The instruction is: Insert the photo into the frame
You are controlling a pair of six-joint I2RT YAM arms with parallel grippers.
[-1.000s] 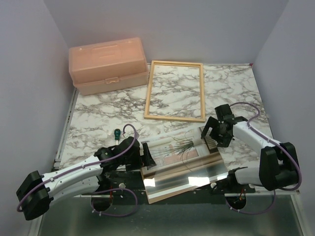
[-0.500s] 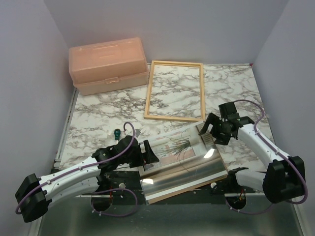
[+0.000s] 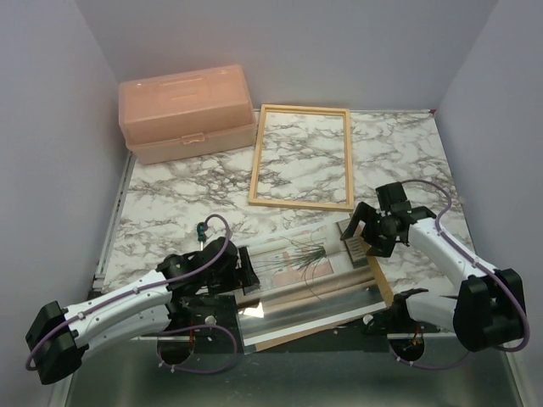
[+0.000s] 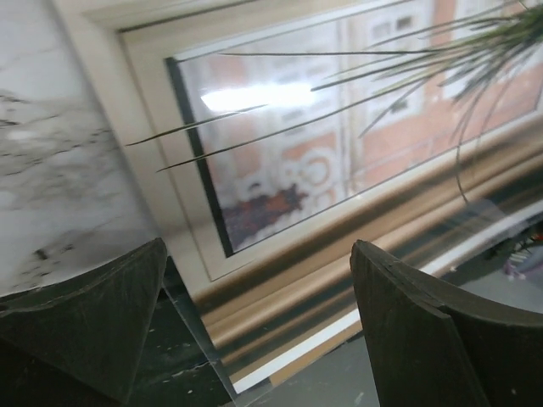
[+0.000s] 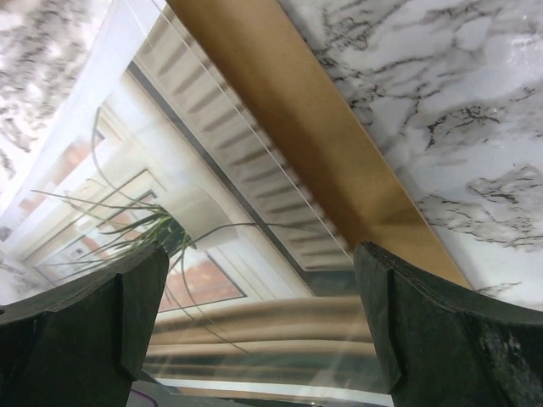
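Note:
The frame (image 3: 301, 204), thin light-wood bars, lies empty at the back middle of the table. The photo (image 3: 293, 254), a spiky plant at a window, lies face up near the front edge, under a clear glass sheet (image 3: 322, 298) and on a brown backing board (image 3: 383, 285). My left gripper (image 3: 246, 271) is open at the stack's left end. In the left wrist view its fingers (image 4: 85, 314) straddle the photo's (image 4: 322, 144) corner, holding nothing. My right gripper (image 3: 361, 242) is open over the stack's right end, above the photo (image 5: 170, 212) and board (image 5: 288, 127).
A peach toolbox (image 3: 187, 113) stands at the back left, next to the frame. A small green-handled screwdriver (image 3: 201, 229) lies just beyond my left arm. The stack overhangs the table's front edge (image 3: 297, 335). Walls close in left and right.
My right arm has stayed over the stack's right end. The left gripper has pulled back a little to the left. The stack has shifted slightly left.

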